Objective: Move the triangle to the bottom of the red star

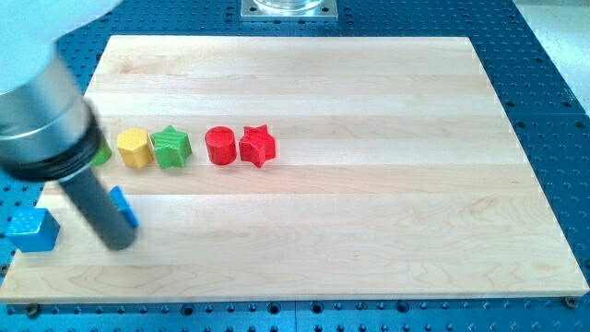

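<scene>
The red star (257, 145) lies left of the board's middle, touching a red round block (220, 146) on its left. A blue block (123, 208), likely the triangle, lies near the board's left edge and is half hidden by my rod. My tip (119, 245) rests on the board just below and left of that blue block, touching or almost touching it. The red star is far off toward the view's upper right of the tip.
A yellow hexagon (135, 148) and a green star (171, 147) stand in the row left of the red blocks. A further green block (100, 153) peeks out behind the arm. A blue cube (29, 230) sits at the board's (369, 231) left edge.
</scene>
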Robot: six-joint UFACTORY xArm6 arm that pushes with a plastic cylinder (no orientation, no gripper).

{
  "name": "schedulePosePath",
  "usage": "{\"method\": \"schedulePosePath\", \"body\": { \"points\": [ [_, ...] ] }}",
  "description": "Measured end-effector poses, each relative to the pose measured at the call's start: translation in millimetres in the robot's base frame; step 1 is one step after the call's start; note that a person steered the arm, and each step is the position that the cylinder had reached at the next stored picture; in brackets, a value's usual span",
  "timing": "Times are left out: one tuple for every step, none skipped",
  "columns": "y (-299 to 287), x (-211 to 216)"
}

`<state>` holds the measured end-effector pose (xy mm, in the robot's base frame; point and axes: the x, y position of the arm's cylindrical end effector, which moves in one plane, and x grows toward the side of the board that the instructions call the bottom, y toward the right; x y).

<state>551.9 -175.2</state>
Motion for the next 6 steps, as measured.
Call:
{"method": "schedulePosePath", "body": {
  "points": [
    [-40,1],
    [-57,-15],
    [-17,-23],
    [38,-23],
    [-28,-36],
    [-9,-46]
  ]
}}
